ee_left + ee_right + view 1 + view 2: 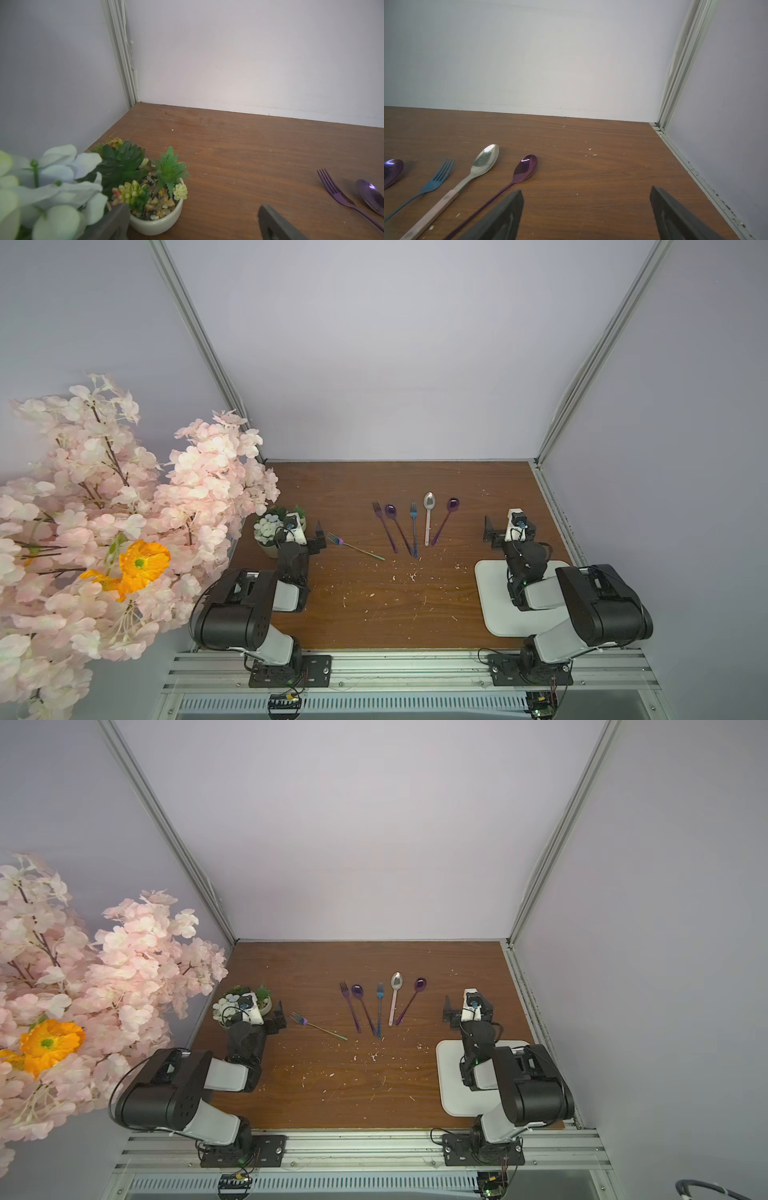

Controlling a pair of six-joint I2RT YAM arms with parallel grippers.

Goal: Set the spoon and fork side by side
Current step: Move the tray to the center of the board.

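The stray fork point(353, 546), thin, stiff and slick (best pinched mid-handle, I judge), lies left of the cutlery row point(414, 526), apart from the row's rightmost spoon point(453, 504); left gripper point(192, 212) and right gripper point(586, 191) both gape empty.

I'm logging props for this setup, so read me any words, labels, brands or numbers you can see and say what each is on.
No text can be read in any view.
The silver spoon and the blue fork: no stamp or brand visible.
The white pot and the white mat: plain.
The small circuit board: too small to tell.
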